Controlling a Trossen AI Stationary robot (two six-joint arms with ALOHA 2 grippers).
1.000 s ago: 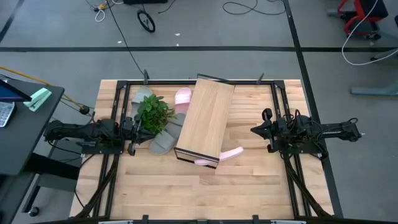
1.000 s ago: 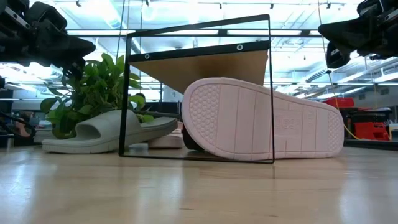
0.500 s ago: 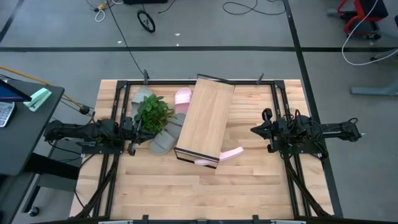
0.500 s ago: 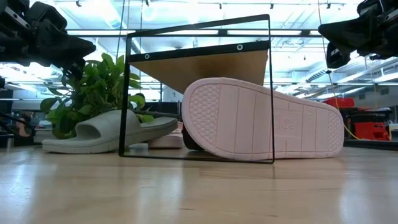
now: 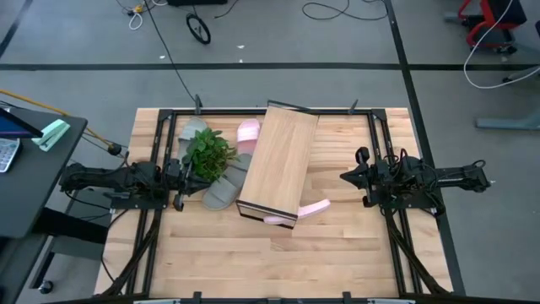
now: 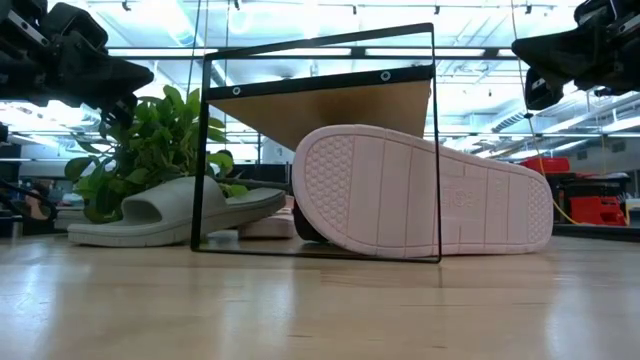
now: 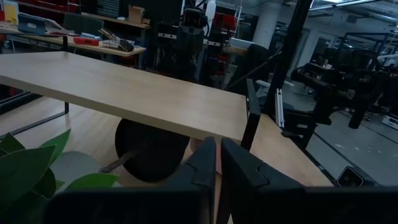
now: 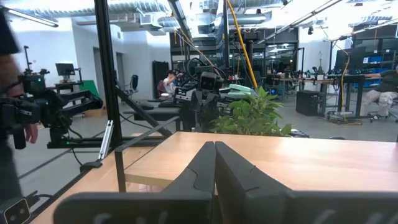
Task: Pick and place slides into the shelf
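The shelf [image 5: 277,166] stands slantwise mid-table, its light-wood top up; it also shows in the low view [image 6: 320,105]. One pink slide [image 6: 425,195] lies on its side under the shelf's near end, sole toward the low camera, its tip [image 5: 314,207] sticking out. Another pink slide [image 5: 248,133] lies at the shelf's far left. Two grey slides [image 5: 225,184] [image 5: 193,129] lie by the green plant [image 5: 207,153]. My left gripper [image 5: 182,179] is shut and empty beside the plant. My right gripper [image 5: 344,176] is shut and empty, right of the shelf.
Black frame rails [image 5: 384,203] run along the table's left and right sides. Bare tabletop [image 5: 270,262] lies toward the near edge. A person [image 8: 166,82] shows in the room beyond the table.
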